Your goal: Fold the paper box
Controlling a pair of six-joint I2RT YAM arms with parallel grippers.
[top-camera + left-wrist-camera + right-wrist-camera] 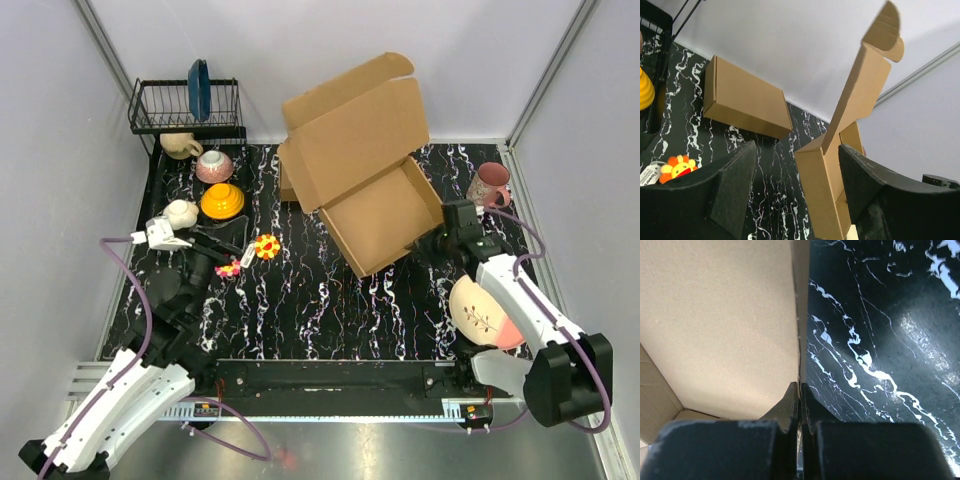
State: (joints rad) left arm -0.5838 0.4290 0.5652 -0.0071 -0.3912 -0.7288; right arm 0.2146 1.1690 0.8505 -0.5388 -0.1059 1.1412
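Note:
The paper box point(385, 215) stands open at the middle right of the table, its tray formed and its lid point(355, 135) raised toward the back wall. My right gripper point(437, 240) is shut on the box's front wall, one finger inside the tray and one outside; in the right wrist view the gripper point(800, 390) pinches the wall's edge. My left gripper point(225, 255) is open and empty at the left, apart from the box. In the left wrist view the gripper point(797, 190) faces the box point(822, 195) with its lid upright.
A second, closed cardboard box point(287, 185) lies behind the lid, also in the left wrist view point(745, 100). Dish rack point(185, 105) with a blue plate, pink bowl point(214, 165), yellow bowl point(221, 200), flower toys point(266, 246), pink mug point(489, 185), cream bowl point(485, 315).

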